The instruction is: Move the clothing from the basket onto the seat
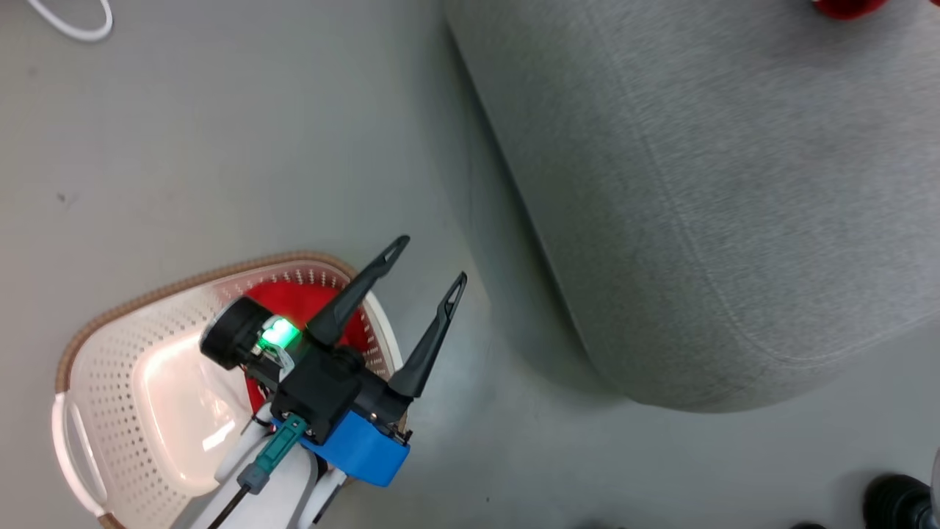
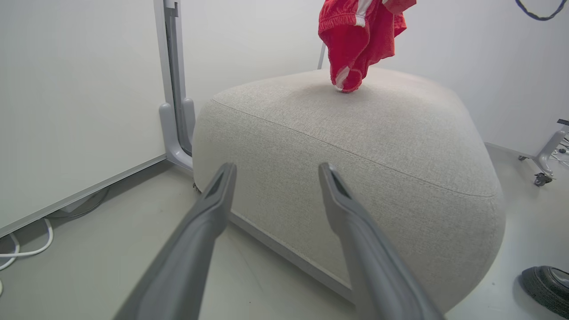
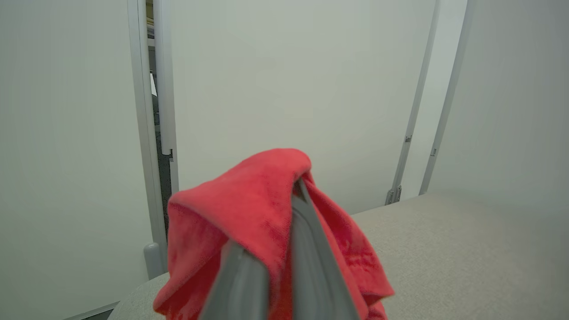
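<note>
Now the right gripper (image 3: pixel 297 184) pinches a red jersey (image 2: pixel 355 35) over the sofa (image 2: pixel 355 142).
Released carelessly, it may slide off the rounded top; left gripper (image 2: pixel 276 168) stands spread, empty.

L gripper (image 1: pixel 432 258) fingers wide apart, tips fwd; R gripper (image 3: pixel 297 200) fingers tight on clothing (image 3: pixel 249 200).

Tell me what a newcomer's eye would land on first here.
The bright red jersey hanging over the grey sofa, pinched in the shut fingers of the right gripper. Next, the second red jersey in the cream basket, partly hidden behind the left gripper, whose dark fingers stand wide open beside a glowing green light.
</note>
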